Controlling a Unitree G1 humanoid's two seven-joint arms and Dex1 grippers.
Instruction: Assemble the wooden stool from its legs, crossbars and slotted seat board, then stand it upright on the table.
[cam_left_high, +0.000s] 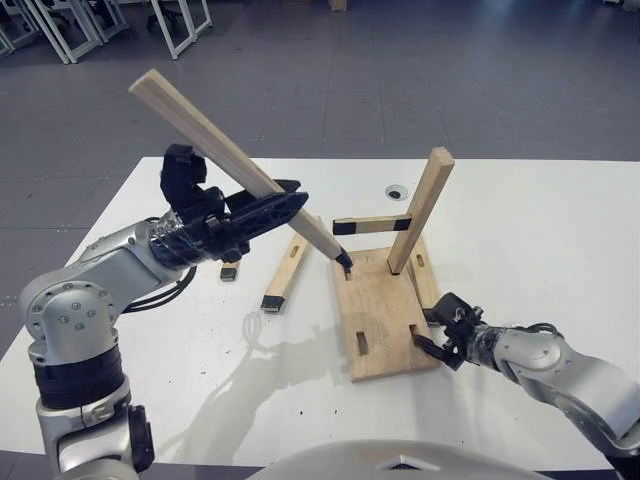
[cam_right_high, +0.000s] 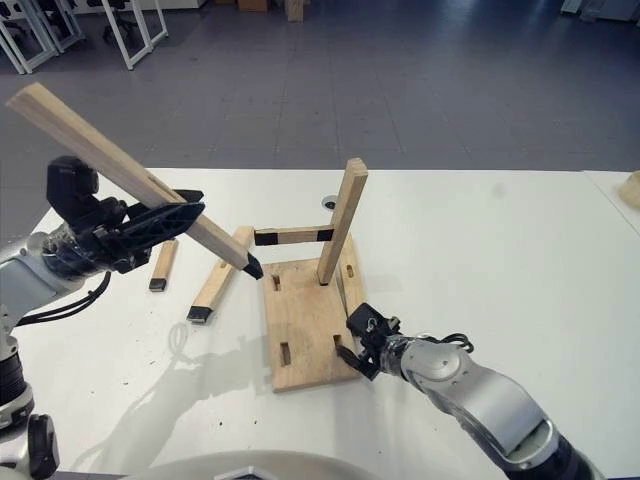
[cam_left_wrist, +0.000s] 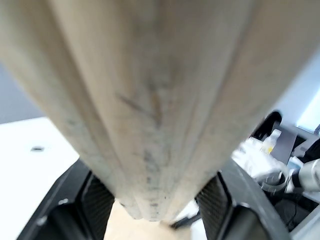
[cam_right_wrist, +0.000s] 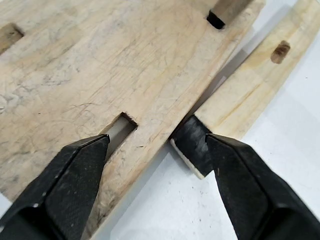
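One leg (cam_left_high: 215, 140) is sitting pinched in the left end effector (cam_left_high: 290, 205), slanting steeply, its upper end leaning out to the robot's left and its black-tipped lower end pointing down at the far left corner of the seat board (cam_left_high: 380, 310), which is lying flat on the worktop (cam_left_high: 540, 220). Seating it probably means swinging that long axis upright over the corner slot. Whether the tip is entering the slot is hard to tell, since the tip is covering it. The right end effector (cam_left_high: 432, 328) is hovering spread at the board's near right edge, straddling a slot and the black-capped end of another leg (cam_right_wrist: 195, 145) lying just beside the board. An upright leg (cam_left_high: 422, 210) carrying a crossbar (cam_left_high: 372, 225) is standing at the far right corner.
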